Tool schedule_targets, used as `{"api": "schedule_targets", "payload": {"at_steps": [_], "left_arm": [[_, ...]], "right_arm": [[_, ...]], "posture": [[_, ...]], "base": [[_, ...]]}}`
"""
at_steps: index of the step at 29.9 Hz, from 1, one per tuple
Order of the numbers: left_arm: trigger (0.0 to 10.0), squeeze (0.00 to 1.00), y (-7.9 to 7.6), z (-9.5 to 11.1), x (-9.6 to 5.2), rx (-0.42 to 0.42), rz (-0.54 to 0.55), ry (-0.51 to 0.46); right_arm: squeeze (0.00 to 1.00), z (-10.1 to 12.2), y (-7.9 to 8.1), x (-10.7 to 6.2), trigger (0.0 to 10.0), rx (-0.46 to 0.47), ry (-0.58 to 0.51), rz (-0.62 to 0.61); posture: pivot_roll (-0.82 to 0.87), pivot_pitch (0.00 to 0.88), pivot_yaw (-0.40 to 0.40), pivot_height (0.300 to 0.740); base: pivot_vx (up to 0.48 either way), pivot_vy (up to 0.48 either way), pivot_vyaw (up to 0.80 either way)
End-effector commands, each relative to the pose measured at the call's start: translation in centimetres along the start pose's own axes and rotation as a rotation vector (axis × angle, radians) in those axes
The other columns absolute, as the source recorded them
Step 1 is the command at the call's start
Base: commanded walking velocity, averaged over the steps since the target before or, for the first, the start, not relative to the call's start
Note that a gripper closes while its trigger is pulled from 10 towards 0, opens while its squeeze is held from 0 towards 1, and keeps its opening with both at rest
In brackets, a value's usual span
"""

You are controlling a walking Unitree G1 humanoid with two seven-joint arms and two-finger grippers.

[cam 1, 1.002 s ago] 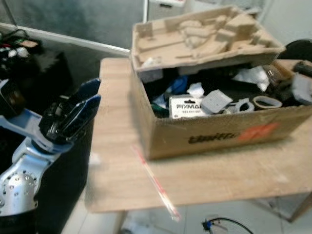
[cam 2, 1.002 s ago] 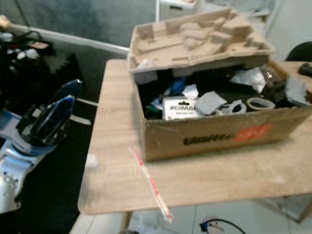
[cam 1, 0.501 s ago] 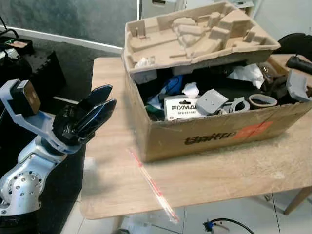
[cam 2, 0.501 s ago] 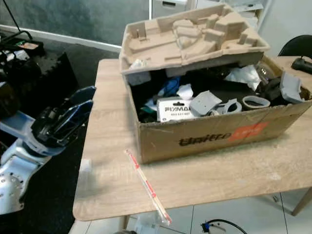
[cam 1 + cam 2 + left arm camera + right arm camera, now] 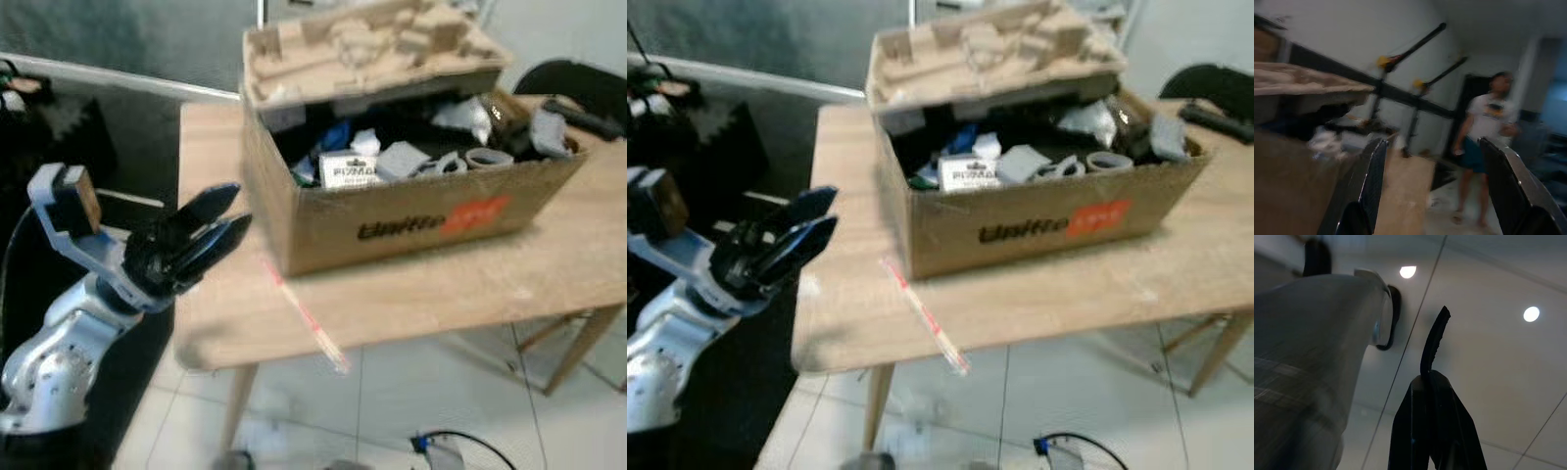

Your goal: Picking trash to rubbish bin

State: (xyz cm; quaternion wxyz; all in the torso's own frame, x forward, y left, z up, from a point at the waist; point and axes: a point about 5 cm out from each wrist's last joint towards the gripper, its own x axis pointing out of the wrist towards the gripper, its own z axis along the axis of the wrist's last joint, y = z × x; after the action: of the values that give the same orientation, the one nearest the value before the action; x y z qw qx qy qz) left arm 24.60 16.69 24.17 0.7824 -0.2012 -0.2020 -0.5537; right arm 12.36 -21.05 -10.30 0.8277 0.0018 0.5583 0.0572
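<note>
Left gripper [image 5: 220, 220] raised beside the wooden desk [image 5: 411, 304], jaws apart and empty, with the thin red-and-white straw [image 5: 302, 315] lying flat near the desk edge: likely feather-light, crushable, best pinched mid-length.

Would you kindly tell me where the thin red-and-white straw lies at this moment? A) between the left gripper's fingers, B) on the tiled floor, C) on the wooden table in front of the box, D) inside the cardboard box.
C: the straw lies flat on the wooden table in front of the cardboard box, running to the table's near edge, apart from the open left gripper.
</note>
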Motion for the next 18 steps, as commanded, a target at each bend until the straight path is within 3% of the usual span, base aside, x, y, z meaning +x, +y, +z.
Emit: {"api": "schedule_targets", "payload": {"at_steps": [1, 5, 7, 13, 18], "left_arm": [[10.0, 0.0, 0.2, -0.3, 0.2, 0.018, 0.015, 0.03], [10.0, 0.0, 0.4, -1.2, 0.9, 0.076, 0.026, 0.133], [10.0, 0.0, 0.3, -2.3, 1.8, 0.118, 0.018, 0.209], [10.0, 0.0, -0.2, -2.8, 2.5, 0.121, -0.01, 0.227], [10.0, 0.0, -0.1, -3.3, 2.8, 0.128, -0.011, 0.243]], "right_arm": [[0.0, -1.2, 0.2, -0.1, 10.0, 0.007, 0.042, 0.008], [0.0, -1.3, 0.1, -0.1, 10.0, 0.012, 0.043, 0.005], [0.0, -1.4, 0.0, -0.2, 10.0, 0.016, 0.042, 0.004], [0.0, -1.5, -0.1, -0.2, 10.0, 0.019, 0.042, 0.003], [0.0, -1.6, -0.3, -0.3, 10.0, 0.017, 0.044, -0.001]], "posture": [[0.1, 0.099, -0.049, 0.74], [0.09, 0.102, -0.047, 0.74], [0.09, 0.106, -0.048, 0.74], [0.09, 0.106, -0.047, 0.74], [0.09, 0.102, -0.045, 0.74]], "base": [[0.0, 0.0, 0.0], [0.0, 0.0, 0.0], [0.0, -0.452, 0.0], [0.0, -0.47, 0.0], [0.0, 0.0, 0.0]]}}
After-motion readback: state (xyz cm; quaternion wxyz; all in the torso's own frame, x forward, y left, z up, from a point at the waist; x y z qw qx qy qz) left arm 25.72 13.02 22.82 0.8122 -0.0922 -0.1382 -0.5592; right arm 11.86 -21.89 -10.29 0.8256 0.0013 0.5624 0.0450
